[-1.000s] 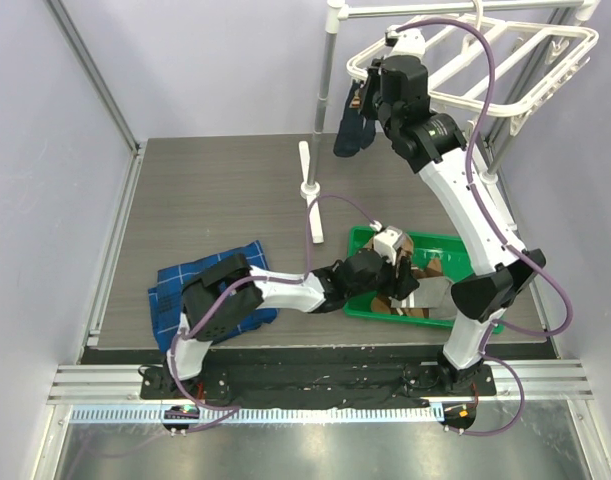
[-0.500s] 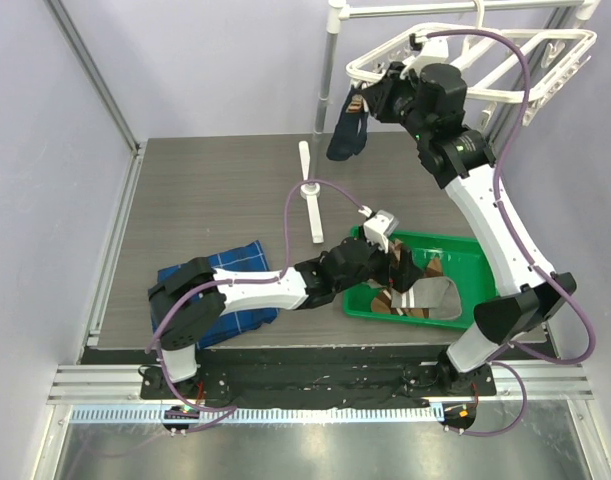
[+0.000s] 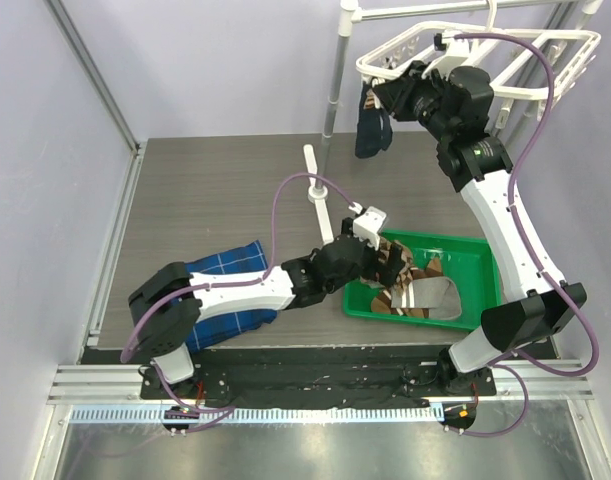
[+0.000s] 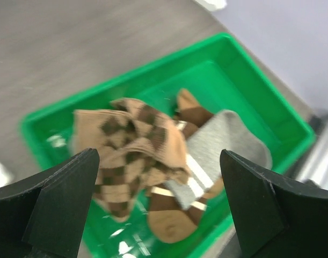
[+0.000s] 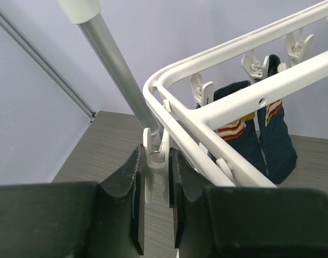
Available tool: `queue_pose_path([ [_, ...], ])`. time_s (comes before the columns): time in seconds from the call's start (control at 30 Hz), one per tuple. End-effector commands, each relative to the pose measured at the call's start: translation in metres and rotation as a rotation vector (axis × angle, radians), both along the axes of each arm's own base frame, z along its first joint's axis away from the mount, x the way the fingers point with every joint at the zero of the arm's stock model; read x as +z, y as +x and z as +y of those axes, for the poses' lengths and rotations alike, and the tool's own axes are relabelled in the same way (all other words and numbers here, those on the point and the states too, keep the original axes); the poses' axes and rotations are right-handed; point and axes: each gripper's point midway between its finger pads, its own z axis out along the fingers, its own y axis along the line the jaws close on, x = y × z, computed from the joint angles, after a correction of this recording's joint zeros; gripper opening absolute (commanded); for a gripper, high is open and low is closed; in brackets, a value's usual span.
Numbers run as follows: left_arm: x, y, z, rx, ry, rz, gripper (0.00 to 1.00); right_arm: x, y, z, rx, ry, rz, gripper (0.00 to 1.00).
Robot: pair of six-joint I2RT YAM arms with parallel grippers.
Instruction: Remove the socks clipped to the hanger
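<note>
The white hanger (image 3: 545, 60) hangs at the top right. My right gripper (image 3: 400, 90) is at its near-left corner, shut on one white clip (image 5: 155, 161) under the frame (image 5: 249, 99). A dark navy sock (image 3: 370, 130) hangs from clips beside it; the right wrist view shows two navy socks (image 5: 276, 140) with striped cuffs still clipped. My left gripper (image 3: 377, 248) is open and empty above the green tray (image 3: 480, 255). In the left wrist view, between the open gripper (image 4: 158, 156), the argyle sock (image 4: 131, 134), a brown striped sock (image 4: 172, 209) and a grey sock (image 4: 223, 137) lie in the tray (image 4: 249, 91).
The metal pole stand (image 3: 333, 90) rises left of the hanger, with its white foot (image 3: 313, 185) on the table. A folded blue plaid cloth (image 3: 220, 290) lies at the front left under my left arm. Walls close in on both sides.
The hanger, the stand and the navy sock have swung to the right with my right gripper. My left arm has risen, its gripper drawn slightly left over the tray.
</note>
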Motion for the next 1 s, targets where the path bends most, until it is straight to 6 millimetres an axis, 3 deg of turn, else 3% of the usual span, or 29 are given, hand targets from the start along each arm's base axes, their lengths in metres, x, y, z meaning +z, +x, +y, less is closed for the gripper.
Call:
queue_pose_path([
  [0.0,0.051,0.039,0.03,0.165,0.043,-0.139,1.0,0.031,-0.016,0.01,0.084,0.047,-0.084,0.01],
  [0.27,0.107,0.113,0.076,0.249,-0.051,-0.178,0.98,0.034,-0.021,0.015,0.118,0.052,-0.093,0.01],
  [0.47,0.13,0.146,0.082,0.241,-0.064,-0.201,0.98,0.028,-0.02,0.019,0.177,0.047,-0.101,0.01],
  [0.57,0.124,0.167,0.085,0.267,-0.037,-0.193,0.97,0.028,-0.021,0.023,0.222,0.059,-0.113,0.01],
  [0.6,0.112,0.173,0.084,0.268,-0.017,-0.176,0.96,0.028,-0.021,0.023,0.225,0.059,-0.114,0.01],
  [0.77,0.093,0.204,0.101,0.314,0.017,-0.144,0.92,0.026,-0.02,0.019,0.231,0.055,-0.114,0.01],
  [0.97,0.075,0.223,0.111,0.34,0.02,-0.113,0.91,0.02,-0.011,-0.01,0.152,0.06,-0.1,0.01],
])
